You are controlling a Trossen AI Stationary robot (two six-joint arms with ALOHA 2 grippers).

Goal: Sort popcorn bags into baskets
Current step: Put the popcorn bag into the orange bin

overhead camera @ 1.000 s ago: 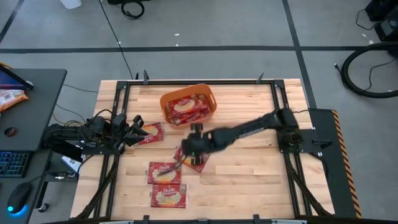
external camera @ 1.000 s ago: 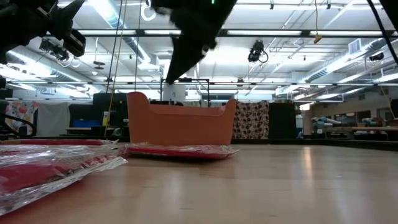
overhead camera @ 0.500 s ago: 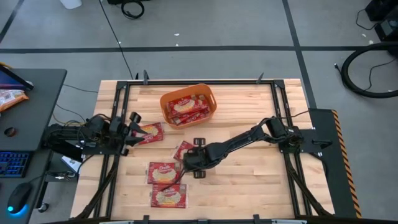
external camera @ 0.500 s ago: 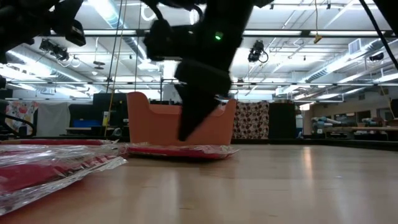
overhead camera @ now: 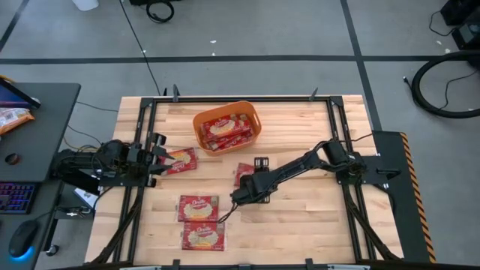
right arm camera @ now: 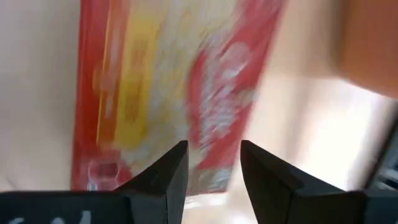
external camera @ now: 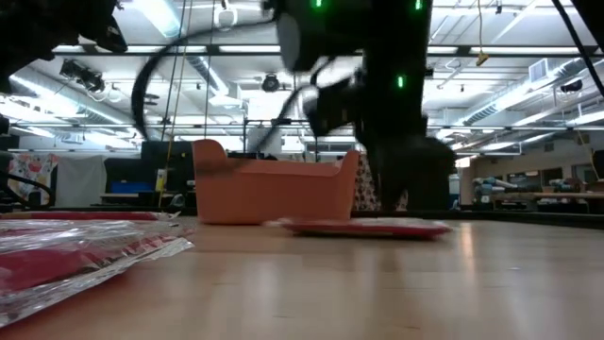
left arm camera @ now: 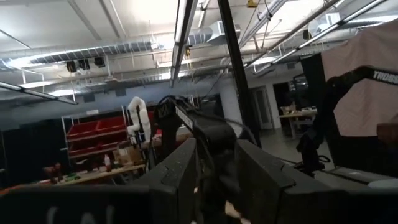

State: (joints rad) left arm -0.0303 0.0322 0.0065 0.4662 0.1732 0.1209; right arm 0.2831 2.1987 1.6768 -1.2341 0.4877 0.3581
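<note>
Reaching across the table from the right, the right gripper sat low at mid-table, just over the near edge of a bag lying flat on the wood. Right wrist view showed its fingers slightly apart, nothing between them, with that bag just ahead. The left gripper waited at the left side, touching or right beside another bag; finger state there: partly open. The basket stood at the back centre with several bags inside. Two more bags lay near the front left, one just behind the other. In the low view the basket stood behind the flat bag, and a wrapped bag filled the near left.
</note>
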